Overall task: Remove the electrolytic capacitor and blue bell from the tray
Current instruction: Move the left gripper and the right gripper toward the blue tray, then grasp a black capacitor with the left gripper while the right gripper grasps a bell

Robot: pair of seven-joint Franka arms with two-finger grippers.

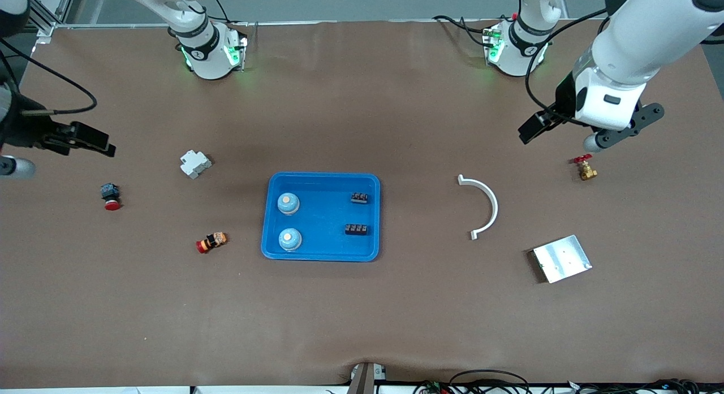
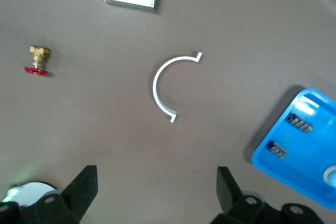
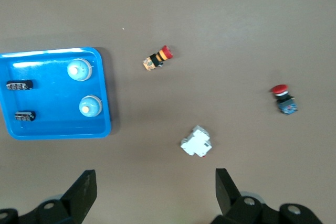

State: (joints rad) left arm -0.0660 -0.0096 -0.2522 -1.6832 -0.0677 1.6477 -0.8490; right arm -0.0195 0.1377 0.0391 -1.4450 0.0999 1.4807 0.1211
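A blue tray (image 1: 321, 254) lies mid-table. In it sit two light-blue round bells (image 1: 288, 203) (image 1: 289, 239) and two small black capacitors (image 1: 360, 198) (image 1: 357, 229). The right wrist view shows the bells (image 3: 80, 70) and the capacitors (image 3: 16, 85) in the tray (image 3: 58, 129). In the left wrist view, a tray corner (image 2: 315, 174) shows a capacitor (image 2: 300, 125). My left gripper (image 1: 536, 127) (image 2: 156, 187) hangs open and empty over bare table at the left arm's end. Over the right arm's end, my right gripper (image 1: 104, 146) (image 3: 156, 187) is open and empty too.
A white arc piece (image 1: 483, 204), a brass valve with a red handle (image 1: 584, 168) and a metal plate (image 1: 561, 258) lie toward the left arm's end. A white breaker (image 1: 195, 163), a red push button (image 1: 111, 196) and a red-and-orange button (image 1: 211, 242) lie toward the right arm's end.
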